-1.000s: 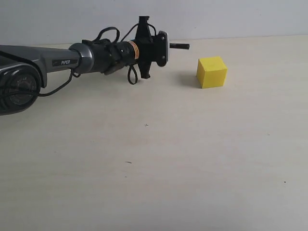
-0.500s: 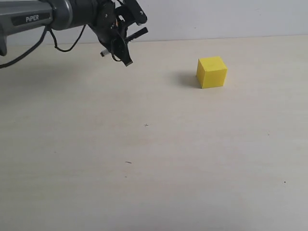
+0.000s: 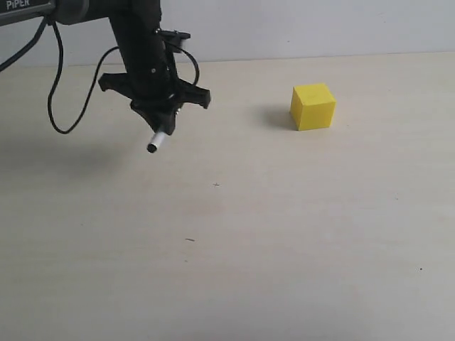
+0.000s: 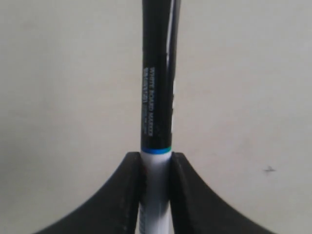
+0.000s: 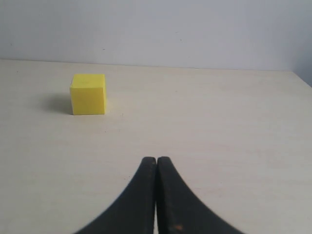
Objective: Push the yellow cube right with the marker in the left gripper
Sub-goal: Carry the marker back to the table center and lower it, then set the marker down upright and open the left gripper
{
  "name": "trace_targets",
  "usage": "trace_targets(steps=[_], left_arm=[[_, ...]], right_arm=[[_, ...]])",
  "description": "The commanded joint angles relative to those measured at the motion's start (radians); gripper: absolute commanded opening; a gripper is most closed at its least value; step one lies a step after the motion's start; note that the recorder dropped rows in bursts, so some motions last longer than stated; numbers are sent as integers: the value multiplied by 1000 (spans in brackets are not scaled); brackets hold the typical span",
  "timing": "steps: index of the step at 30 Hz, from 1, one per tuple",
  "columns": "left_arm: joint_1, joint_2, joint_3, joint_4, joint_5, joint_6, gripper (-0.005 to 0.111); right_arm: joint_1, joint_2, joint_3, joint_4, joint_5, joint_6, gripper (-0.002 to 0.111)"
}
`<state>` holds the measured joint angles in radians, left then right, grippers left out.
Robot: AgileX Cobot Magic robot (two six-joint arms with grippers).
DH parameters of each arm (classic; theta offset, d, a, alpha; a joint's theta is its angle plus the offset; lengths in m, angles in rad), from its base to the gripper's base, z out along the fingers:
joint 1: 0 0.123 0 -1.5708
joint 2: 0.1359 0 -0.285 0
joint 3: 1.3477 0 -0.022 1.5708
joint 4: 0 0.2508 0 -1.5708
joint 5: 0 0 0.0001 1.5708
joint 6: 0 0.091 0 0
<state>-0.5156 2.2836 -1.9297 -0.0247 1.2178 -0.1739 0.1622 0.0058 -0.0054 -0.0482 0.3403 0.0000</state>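
Observation:
The yellow cube rests on the pale table, right of centre and towards the back; the right wrist view also shows the cube. My left gripper hangs above the table well to the cube's left, apart from it, pointing down. It is shut on the marker, whose pale end pokes out below the claw. In the left wrist view the fingers clamp the white barrel, and the marker's black cap runs on past my left gripper. My right gripper is shut with nothing in it, far from the cube.
The pale wooden table spreads out around the cube, with a white wall behind its far edge. Black cables loop down from the left arm. A few small dark specks mark the tabletop.
The left arm has swung from lying level to pointing down. Its gripper has moved sideways, still holding the marker, which now aims at the table. The cube has not moved.

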Motion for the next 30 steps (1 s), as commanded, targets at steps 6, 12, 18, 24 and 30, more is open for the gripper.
trace_targets(steps=[6, 12, 18, 24, 30], left_arm=[[-250, -34, 25, 48, 3, -326, 0], [-336, -34, 25, 96, 3, -443, 0], [-339, -35, 46, 74, 3, -487, 0], [-341, -35, 168, 104, 3, -620, 0], [-315, -37, 211, 86, -104, -642, 0]], right_arm=[[-6, -6, 5, -3, -9, 5, 0], [-6, -6, 5, -3, -9, 5, 0], [-6, -6, 5, -3, -9, 5, 0], [-6, -6, 5, -3, -9, 5, 0], [-6, -6, 5, -3, -9, 5, 0]])
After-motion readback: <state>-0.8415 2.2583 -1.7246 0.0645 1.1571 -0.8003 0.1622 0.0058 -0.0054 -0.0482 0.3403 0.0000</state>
